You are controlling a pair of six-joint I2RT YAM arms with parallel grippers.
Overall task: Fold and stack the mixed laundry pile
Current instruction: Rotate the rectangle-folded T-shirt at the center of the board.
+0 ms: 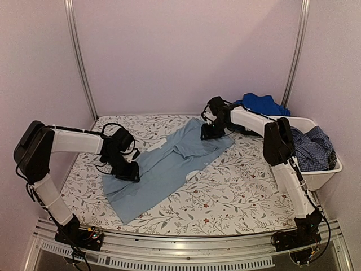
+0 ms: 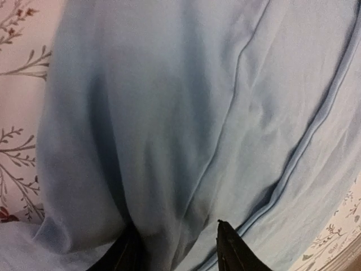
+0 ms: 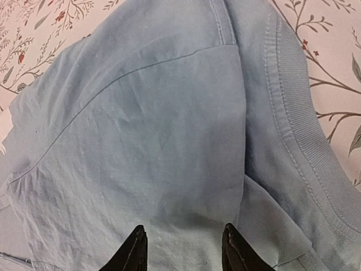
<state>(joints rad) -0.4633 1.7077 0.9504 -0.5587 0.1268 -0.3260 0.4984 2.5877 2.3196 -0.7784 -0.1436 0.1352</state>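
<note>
Pale blue garment (image 1: 169, 164) — spread on desk (image 1: 237, 192). Left jaws straddle a raised fold, grip unclear; right jaws parted, tips resting beside its collar (image 3: 296, 113).

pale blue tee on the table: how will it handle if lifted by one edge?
Probably floppy: the pale blue tee lies in folds and creases, so it should drape, not hold shape. Pushed, it would probably bunch on the table cover rather than slide whole.

White plastic tub (image 1: 322, 179) at right table edge; leaf-and-flower table cover (image 1: 237, 192); metal post (image 1: 79, 56) rear left.
</note>
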